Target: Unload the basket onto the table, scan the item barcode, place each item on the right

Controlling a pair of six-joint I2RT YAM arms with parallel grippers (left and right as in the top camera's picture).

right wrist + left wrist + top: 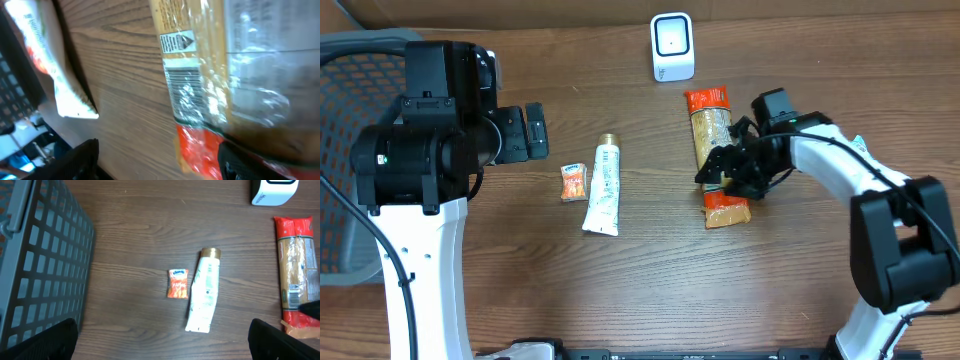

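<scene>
The item at my right gripper is a long clear packet of pasta with orange-red ends, lying on the table right of centre. Its barcode label faces up in the right wrist view. My right gripper is low over the packet's near end and stands open. One finger rests above bare wood and the other is at the packet's red end. My left gripper hovers open at the left with nothing between its fingers. The white scanner stands at the back.
A white tube with a gold cap and a small orange tissue packet lie mid-table; both also show in the left wrist view, the tube beside the packet. A grey mesh basket fills the left edge.
</scene>
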